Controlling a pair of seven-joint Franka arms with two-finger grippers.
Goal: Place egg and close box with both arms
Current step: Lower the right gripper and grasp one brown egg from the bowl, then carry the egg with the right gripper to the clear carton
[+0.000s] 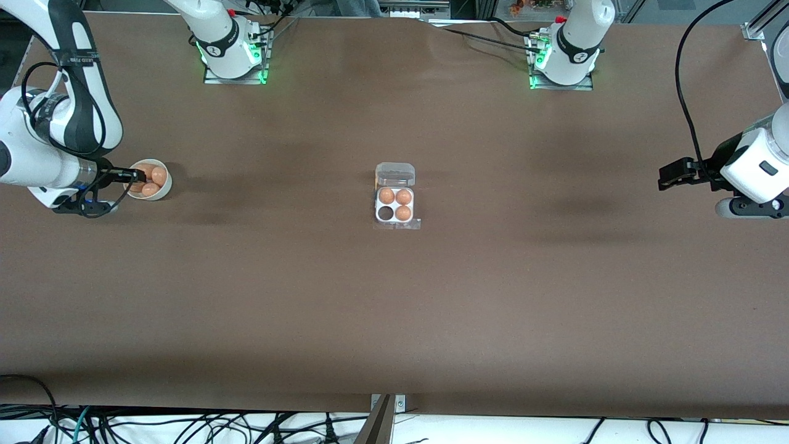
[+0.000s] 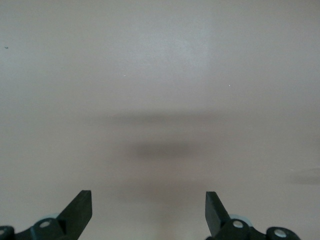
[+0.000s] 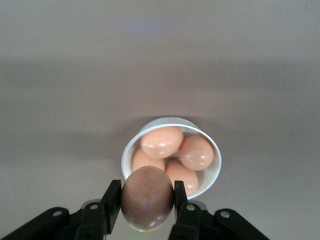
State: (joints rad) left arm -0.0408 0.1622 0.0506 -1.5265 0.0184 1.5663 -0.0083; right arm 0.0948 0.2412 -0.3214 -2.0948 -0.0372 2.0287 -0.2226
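The box (image 1: 395, 206) stands at the table's middle, a white four-cell tray with its clear lid (image 1: 395, 174) lying open toward the robots' bases. Three cells hold brown eggs (image 1: 394, 197); the cell nearest the front camera toward the right arm's end is empty. My right gripper (image 1: 129, 179) is shut on a brown egg (image 3: 147, 197) and holds it just above the round white bowl (image 1: 161, 192), which also shows in the right wrist view (image 3: 212, 170) with several eggs in it. My left gripper (image 1: 664, 176) is open and empty in the air near the left arm's end of the table; its fingers (image 2: 80, 211) frame bare table.
The brown tabletop stretches wide between the bowl and the box and between the box and the left gripper. Both arm bases (image 1: 234, 46) stand along the edge farthest from the front camera. Cables hang under the table's near edge.
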